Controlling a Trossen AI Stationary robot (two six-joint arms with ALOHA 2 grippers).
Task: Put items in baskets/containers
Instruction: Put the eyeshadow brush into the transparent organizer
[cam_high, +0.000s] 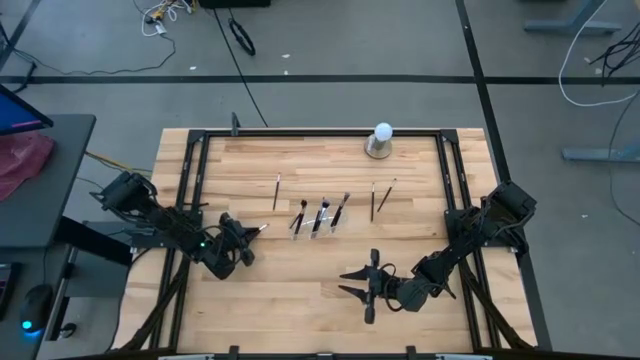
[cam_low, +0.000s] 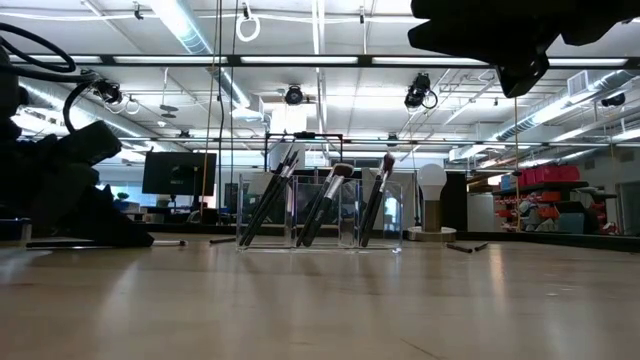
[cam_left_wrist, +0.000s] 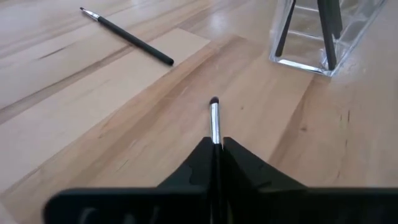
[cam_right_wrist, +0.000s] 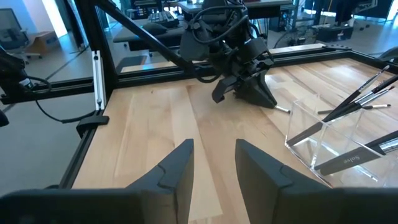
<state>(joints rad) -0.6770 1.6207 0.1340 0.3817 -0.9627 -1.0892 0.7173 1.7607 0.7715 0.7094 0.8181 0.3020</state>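
left jaws around thin silver-ferruled brush (cam_left_wrist: 214, 118)

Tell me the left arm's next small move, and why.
Probably lift and carry toward the clear holder. The left gripper is shut on a brush low over the table, beside the holder, which already holds several brushes. The right gripper waits open.

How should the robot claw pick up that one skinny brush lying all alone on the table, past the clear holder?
Grab the lone brush around the middle of its thin handle, coming straight down from above. It lies flat on the table with bare wood on both sides, so the claw's fingers should straddle it crosswise.
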